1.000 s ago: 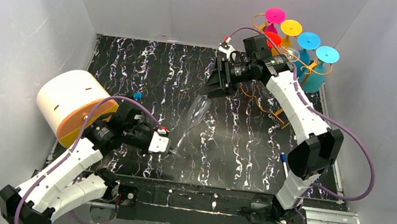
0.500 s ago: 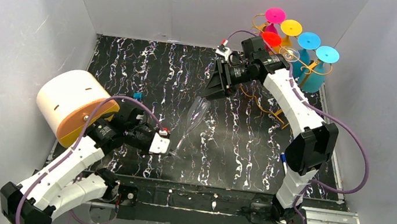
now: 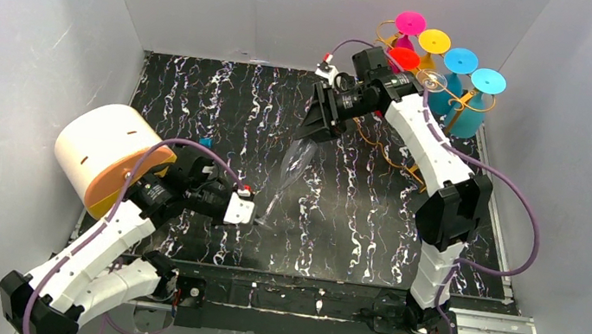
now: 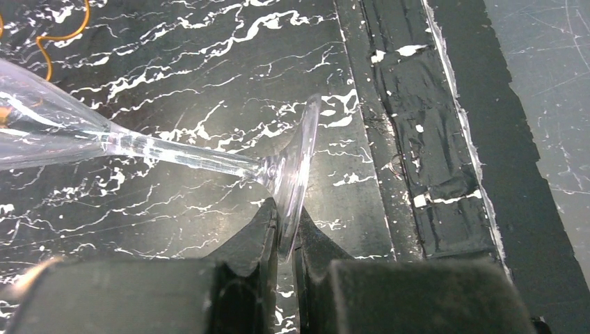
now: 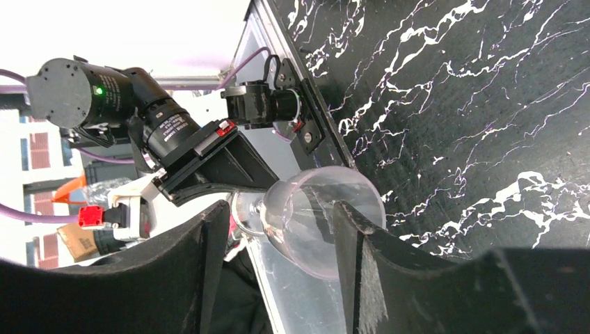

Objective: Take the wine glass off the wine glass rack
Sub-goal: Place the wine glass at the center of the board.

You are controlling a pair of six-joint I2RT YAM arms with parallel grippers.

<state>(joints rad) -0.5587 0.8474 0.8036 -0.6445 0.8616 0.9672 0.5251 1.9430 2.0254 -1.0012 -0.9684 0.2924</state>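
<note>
Closed tight with the left jaws on the thin edge of the round foot of a clear long-stemmed wine glass [image 4: 188, 156]. Holding it tilted, foot low toward the near side, bowl raised toward the far side, over the black white-veined marble-patterned tabletop [image 3: 197, 101]. Spread open with the right jaws, one finger at the opening of the bowl's mouth, the other outside the bowl; cannot tell whether touching. Off the tall gold wire wine glass rack [image 3: 456, 113] and well apart from it. Standing in the far right corner, that rack, with pink, yellow, red and blue upturned glasses [image 3: 461, 60] hung on its hooks. At the left, beside the left arm, a white drum with an orange face [image 3: 102, 153].
</note>
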